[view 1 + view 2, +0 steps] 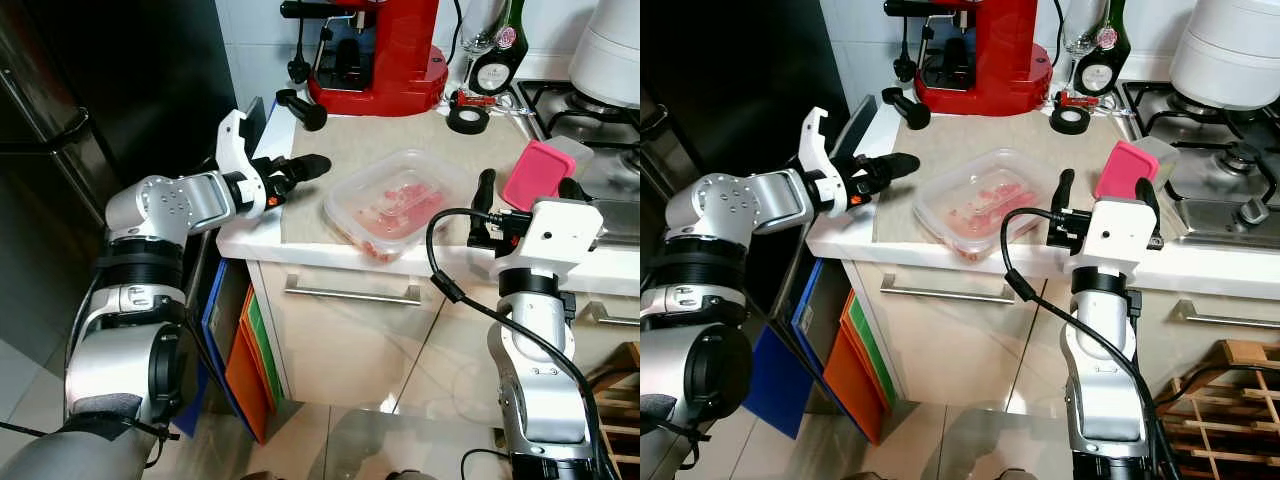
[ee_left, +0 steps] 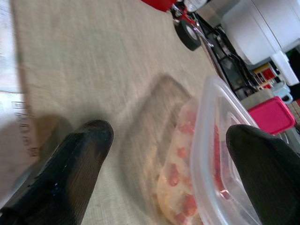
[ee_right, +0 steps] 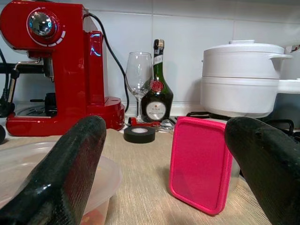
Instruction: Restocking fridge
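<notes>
1. I note the clear lidded container (image 1: 391, 207) at frame centre, near the counter (image 1: 300, 235) edge.
2. Left gripper (image 1: 300, 172) spread beside it; a nudge could tip it off.
3. Right gripper (image 1: 528, 196) spread, flanking the pink box (image 1: 537, 173); risk of knocking.

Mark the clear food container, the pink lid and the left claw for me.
clear food container (image 1: 392, 212): left eye view, on its lid's middle.
pink lid (image 3: 200, 164): right wrist view, on its flat face.
left claw (image 1: 300, 170): left eye view, midway between its fingertips, beside the container.
</notes>
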Available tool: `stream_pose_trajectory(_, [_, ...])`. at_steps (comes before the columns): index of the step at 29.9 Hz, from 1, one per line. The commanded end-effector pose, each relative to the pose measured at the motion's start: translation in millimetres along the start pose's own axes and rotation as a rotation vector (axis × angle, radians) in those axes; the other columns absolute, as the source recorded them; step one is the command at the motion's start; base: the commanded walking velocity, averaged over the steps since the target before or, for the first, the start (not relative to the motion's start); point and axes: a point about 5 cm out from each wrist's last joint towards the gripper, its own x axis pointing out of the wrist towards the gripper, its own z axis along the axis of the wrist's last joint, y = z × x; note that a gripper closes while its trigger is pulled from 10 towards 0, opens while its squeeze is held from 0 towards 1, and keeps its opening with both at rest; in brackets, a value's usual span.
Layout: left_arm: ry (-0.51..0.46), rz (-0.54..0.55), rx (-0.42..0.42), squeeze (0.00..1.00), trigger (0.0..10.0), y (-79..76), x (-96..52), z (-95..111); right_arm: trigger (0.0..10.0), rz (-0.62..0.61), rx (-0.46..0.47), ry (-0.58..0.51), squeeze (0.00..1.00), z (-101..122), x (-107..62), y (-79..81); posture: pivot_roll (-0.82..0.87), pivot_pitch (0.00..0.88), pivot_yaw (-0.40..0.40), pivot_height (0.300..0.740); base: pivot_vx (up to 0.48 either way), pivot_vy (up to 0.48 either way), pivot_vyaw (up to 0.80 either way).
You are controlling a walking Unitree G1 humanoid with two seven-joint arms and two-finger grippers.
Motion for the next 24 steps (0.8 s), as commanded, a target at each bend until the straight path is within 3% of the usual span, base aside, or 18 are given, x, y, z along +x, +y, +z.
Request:
stream_pose_trajectory(1, [0.011, -0.013, 0.027, 0.00, 10.0, -6.6, 4.1, 3, 10.0, -0.002, -0.001, 0.002, 0.00, 3, -0.7, -0.1, -0.11, 0.000, 0.092, 0.740, 0.000, 0.000, 0.00])
stream_pose_trajectory(15, [0.053, -0.107, 0.067, 0.00, 10.0, -31.1, 17.5, 1, 10.0, -0.011, 0.001, 0.007, 0.00, 2, -3.9, 0.7, -0.11, 0.000, 0.109, 0.740, 0.000, 0.000, 0.00])
stream_pose_trajectory(24, [0.128, -0.052, 0.119, 0.00, 10.0, -23.4, 21.8, -13, 10.0, -0.008, -0.002, 0.010, 0.00, 1, -4.4, 0.5, -0.12, 0.000, 0.108, 0.740, 0.000, 0.000, 0.00])
